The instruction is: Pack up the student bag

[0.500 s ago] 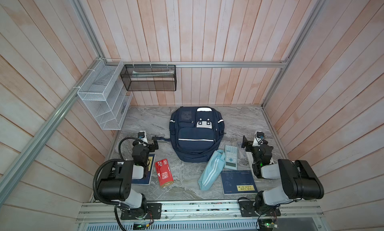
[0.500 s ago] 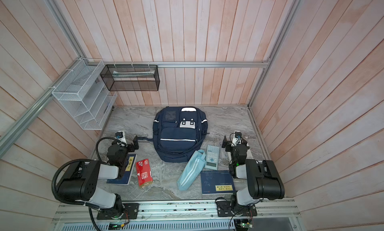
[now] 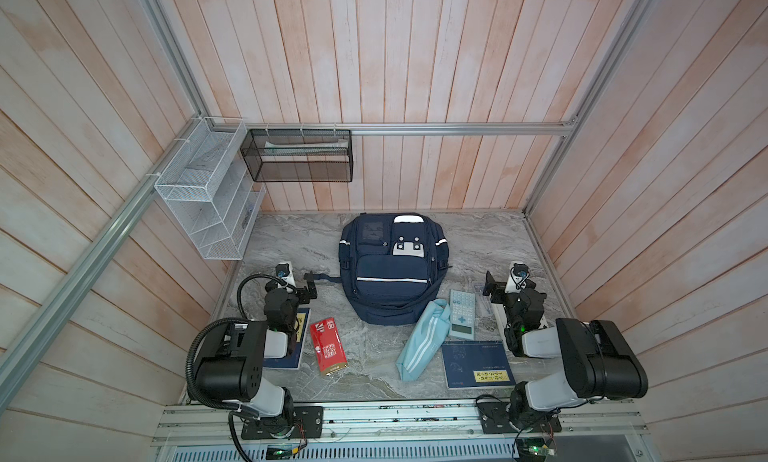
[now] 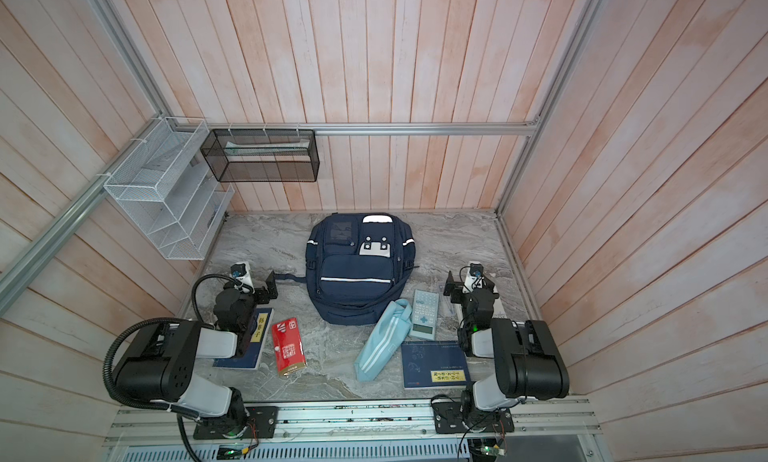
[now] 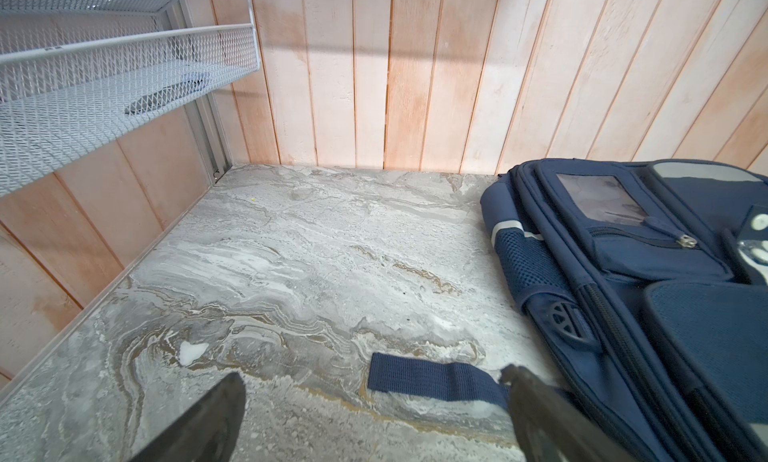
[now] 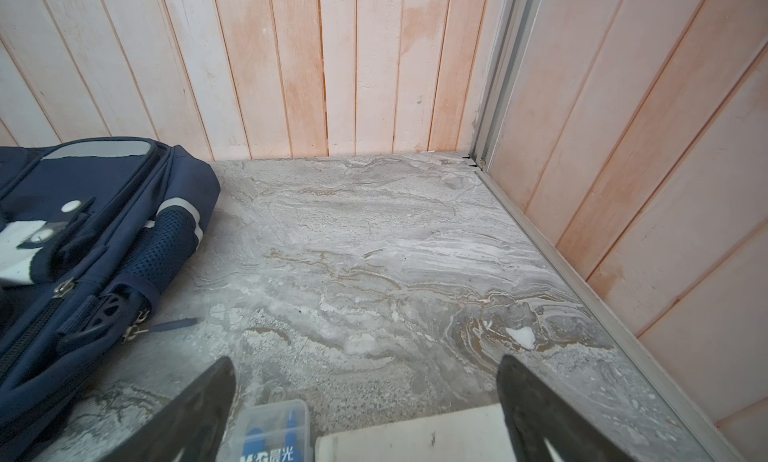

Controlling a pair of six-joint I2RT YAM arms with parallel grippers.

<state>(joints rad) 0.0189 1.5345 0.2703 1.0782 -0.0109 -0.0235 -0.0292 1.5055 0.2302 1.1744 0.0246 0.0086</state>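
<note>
Packing yet to start: student bag (image 3: 392, 272) apparently zipped.
Nearest, red packet (image 3: 328, 346) and light-blue pouch (image 3: 424, 339) lie loose; beyond, left gripper (image 3: 309, 288) at the bag's nine o'clock and right gripper (image 3: 489, 284) at three gape empty (strap (image 5: 432, 381) beside the left); bag sits at twelve on the table (image 3: 291, 239). Next, likely: grip a zip pull (image 6: 134, 332).

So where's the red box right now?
In both top views the red box lies flat on the left side of the table, right beside the blue book and nearer the robot than the student bag.
</note>
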